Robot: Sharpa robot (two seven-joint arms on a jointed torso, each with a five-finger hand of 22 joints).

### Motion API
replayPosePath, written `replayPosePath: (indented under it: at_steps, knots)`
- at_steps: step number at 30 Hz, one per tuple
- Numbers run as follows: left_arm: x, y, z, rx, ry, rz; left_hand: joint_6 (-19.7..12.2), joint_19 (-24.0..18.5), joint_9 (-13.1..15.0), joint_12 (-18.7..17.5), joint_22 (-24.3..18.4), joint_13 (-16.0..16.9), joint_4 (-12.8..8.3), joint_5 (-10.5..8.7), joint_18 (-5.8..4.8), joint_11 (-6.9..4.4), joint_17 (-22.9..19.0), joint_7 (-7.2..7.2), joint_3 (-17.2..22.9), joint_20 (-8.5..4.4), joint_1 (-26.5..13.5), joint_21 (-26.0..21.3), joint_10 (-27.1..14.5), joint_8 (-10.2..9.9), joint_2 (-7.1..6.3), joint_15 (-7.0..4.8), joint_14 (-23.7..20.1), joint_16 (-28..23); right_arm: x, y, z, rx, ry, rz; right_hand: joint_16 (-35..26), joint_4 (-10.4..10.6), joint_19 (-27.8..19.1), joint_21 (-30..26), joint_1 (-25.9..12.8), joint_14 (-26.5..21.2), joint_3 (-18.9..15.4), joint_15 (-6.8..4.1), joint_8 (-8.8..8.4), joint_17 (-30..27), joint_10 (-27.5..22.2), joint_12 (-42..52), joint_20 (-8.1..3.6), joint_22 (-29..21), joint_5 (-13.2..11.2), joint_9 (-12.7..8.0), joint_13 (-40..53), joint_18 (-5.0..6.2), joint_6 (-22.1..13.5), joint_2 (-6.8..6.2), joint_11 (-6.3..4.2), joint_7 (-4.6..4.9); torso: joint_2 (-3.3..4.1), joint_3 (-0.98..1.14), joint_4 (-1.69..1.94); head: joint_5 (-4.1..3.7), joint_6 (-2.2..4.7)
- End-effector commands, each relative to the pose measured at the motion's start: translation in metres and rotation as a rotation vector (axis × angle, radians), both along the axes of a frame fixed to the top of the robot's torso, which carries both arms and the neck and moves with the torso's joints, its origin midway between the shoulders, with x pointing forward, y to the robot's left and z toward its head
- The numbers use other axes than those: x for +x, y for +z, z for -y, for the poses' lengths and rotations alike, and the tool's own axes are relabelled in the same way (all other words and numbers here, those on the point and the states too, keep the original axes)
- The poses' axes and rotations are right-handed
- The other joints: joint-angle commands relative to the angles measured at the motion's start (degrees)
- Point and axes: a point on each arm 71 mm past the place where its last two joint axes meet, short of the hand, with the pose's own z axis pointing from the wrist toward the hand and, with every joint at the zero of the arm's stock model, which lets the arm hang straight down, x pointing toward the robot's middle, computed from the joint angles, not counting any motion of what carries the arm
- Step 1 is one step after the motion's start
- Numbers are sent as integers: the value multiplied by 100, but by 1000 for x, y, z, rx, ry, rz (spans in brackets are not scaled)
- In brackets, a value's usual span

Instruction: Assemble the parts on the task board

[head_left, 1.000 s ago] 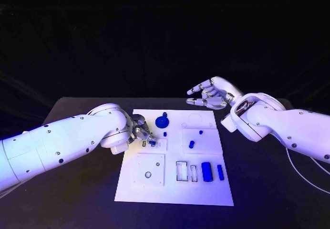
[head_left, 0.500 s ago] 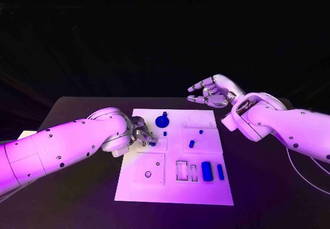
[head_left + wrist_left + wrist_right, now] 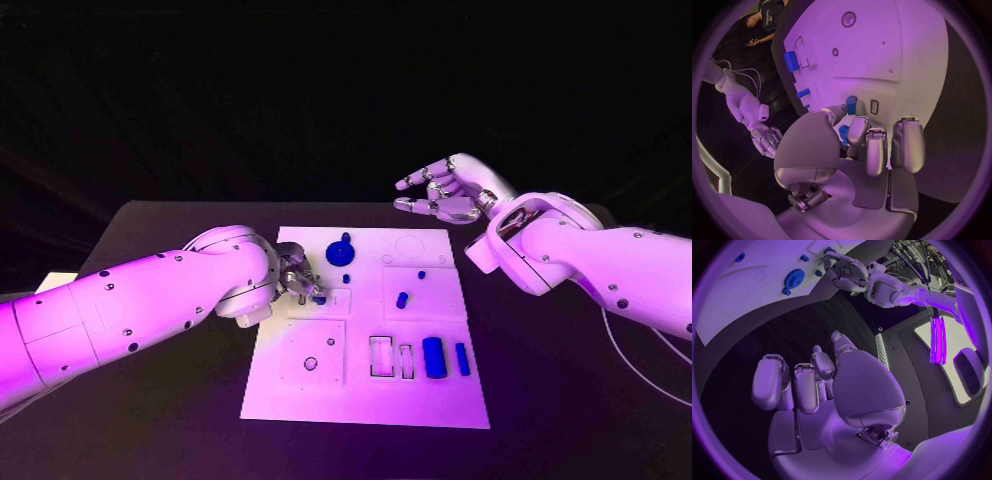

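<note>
From above, the left hand (image 3: 299, 283) hides its grasp at the white board's (image 3: 361, 400) left edge, but its wrist camera shows a small blue piece (image 3: 851, 105) pinched there; the right hand (image 3: 447, 193) hangs empty, fingers apart, beyond the board's far edge.

Table (image 3: 173, 225) is looking matt black, no glare coming off it. Task board (image 3: 368, 405) is showing as smooth white plastic, flat, faintly sheened. Parts (image 3: 433, 358) are reading as smooth blue plastic, slightly glossy; the gear (image 3: 340, 253) among them is looking the same, toothed rim. Left hand (image 3: 861, 150) and right hand (image 3: 817, 385) are showing satin silver metal-look shells with smooth rounded pads. Arms (image 3: 130, 310) are appearing as glossy white hard plastic, dotted with small dark screws.
</note>
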Motion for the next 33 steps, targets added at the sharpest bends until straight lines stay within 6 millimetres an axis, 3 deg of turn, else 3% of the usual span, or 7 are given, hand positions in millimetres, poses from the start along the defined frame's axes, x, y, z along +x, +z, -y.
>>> replayPosePath:
  at_steps: [1,26,33]
  knots:
    - [-1,-1,0,29,-14,9,4,62,0,36,405,5,-843,21,-39,4,1505,-25,866,6,1,31,34,29,70,-2,595,18,0,0,0,3,4,6,-15,-6,-17,-15,33,359,-36,13,0,434,-45,-21,-23,5,29,7,1,106,20,30,-11,8,-7,0,3,-1,-10]
    - [-2,-3,0,70,-47,-4,20,84,41,78,444,39,-912,62,-48,-4,1505,-34,916,0,-66,56,67,56,46,-9,595,18,-1,0,-1,-1,10,-4,-14,-3,-18,-17,32,360,-40,14,1,438,-41,-12,-23,3,35,8,6,106,22,34,-10,9,-4,-1,3,10,-43]
    - [-2,-4,0,75,-54,-12,46,98,118,101,472,55,-983,424,-53,-25,1505,-58,974,-17,-273,69,86,104,9,-26,595,18,-1,-1,-1,-3,13,-9,-12,-1,-18,-18,31,361,-42,14,1,440,-41,-11,-23,2,37,9,5,107,23,36,-10,9,-4,4,6,27,-62]
